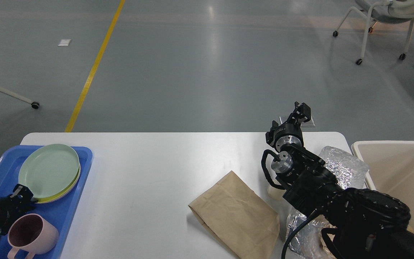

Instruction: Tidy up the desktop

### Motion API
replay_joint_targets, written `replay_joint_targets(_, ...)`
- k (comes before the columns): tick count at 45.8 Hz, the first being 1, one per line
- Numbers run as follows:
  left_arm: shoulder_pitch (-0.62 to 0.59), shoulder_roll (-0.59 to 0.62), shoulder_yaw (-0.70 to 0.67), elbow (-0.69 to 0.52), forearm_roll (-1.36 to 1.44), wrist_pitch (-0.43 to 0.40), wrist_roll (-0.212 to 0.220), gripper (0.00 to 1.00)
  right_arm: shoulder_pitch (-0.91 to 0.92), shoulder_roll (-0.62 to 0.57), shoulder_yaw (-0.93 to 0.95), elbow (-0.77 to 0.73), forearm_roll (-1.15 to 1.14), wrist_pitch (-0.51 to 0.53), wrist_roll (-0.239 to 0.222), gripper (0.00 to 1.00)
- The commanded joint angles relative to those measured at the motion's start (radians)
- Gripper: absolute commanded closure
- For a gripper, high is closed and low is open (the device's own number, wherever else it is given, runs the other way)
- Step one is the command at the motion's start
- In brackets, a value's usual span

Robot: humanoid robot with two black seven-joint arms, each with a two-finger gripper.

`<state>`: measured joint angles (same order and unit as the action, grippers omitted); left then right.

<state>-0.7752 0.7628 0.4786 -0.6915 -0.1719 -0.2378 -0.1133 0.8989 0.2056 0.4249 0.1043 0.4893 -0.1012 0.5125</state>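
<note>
While over desktop (149,172) far edge, right end effector (301,111) | grip state unclear, nothing visibly held

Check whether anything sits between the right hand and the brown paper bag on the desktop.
Nothing visible does. The right hand is raised past the far edge of the desktop; the brown paper bag lies flat nearer, left of the arm, with bare tabletop around it.

Blk arms (336,194), silver joint caps, blk cables
</note>
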Motion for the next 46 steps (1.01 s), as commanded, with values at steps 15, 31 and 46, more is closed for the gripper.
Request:
replay_joint_targets(15, -0.202, 0.273, 0.069, -0.214, 0.006, -0.159, 0.003, 0.37, 0.000, 0.000, 0.000, 0.000, 0.000, 0.000, 0.000, 0.00)
replay_joint_targets(31, -0.584, 0.303, 0.261, -0.214, 0.066, -0.469, 0.003, 0.35, 0.000, 0.000, 0.000, 0.000, 0.000, 0.000, 0.000, 0.00)
replay_joint_targets(46, -0.799, 0.152, 0.169, -0.096, 0.051, -0.290, -0.017, 0.24, 0.000, 0.000, 0.000, 0.000, 0.000, 0.000, 0.000, 0.00)
